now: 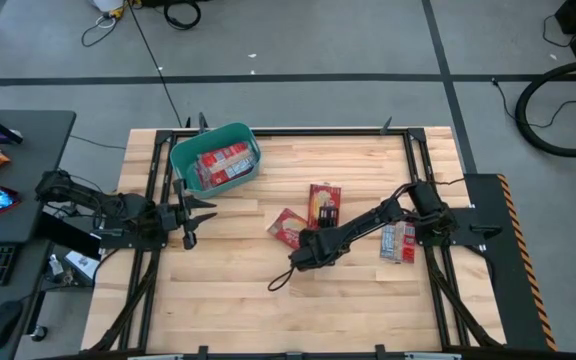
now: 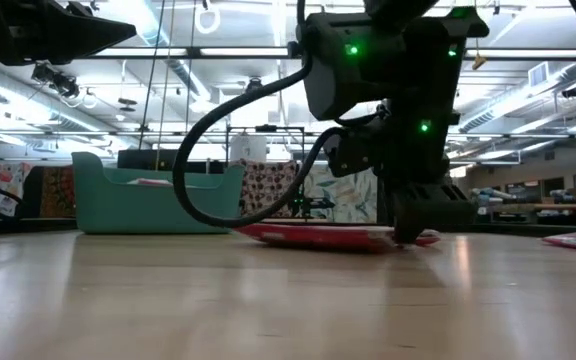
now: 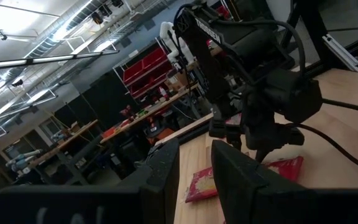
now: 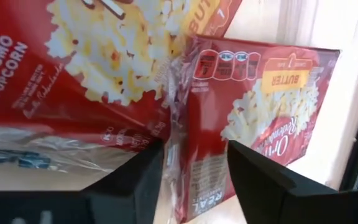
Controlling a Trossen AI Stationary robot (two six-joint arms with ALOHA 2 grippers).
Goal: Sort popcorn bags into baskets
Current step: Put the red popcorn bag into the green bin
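The teal basket (image 1: 215, 157) sits at about ten o'clock on the table (image 1: 368, 300), tilted a little, with red popcorn bags (image 1: 223, 164) lying inside it; at least two show there, but the exact number cannot be told. In the low view the basket (image 2: 158, 198) stands well behind the bag lying in the foreground.

Three more bags lie loose on the wood. One bag (image 1: 324, 204) lies near the centre, just toward twelve o'clock. A second bag (image 1: 287, 227) lies just beside it toward eight o'clock. A third bag (image 1: 398, 241) lies at about three o'clock, partly under the right arm.

The right gripper (image 1: 304, 254) is low over the table just toward four o'clock from the second bag. Its fingers (image 4: 135, 180) are about half open, and the right wrist view shows them framing the overlapping edges of two bags (image 4: 253, 118); nothing is pinched between them. In the low view the gripper (image 2: 408, 235) meets the near bag (image 2: 333, 236) at its edge.

The left gripper (image 1: 194, 214) waits at nine o'clock, just toward six o'clock from the basket. Its fingers (image 3: 163, 174) stand slightly apart with nothing between them.
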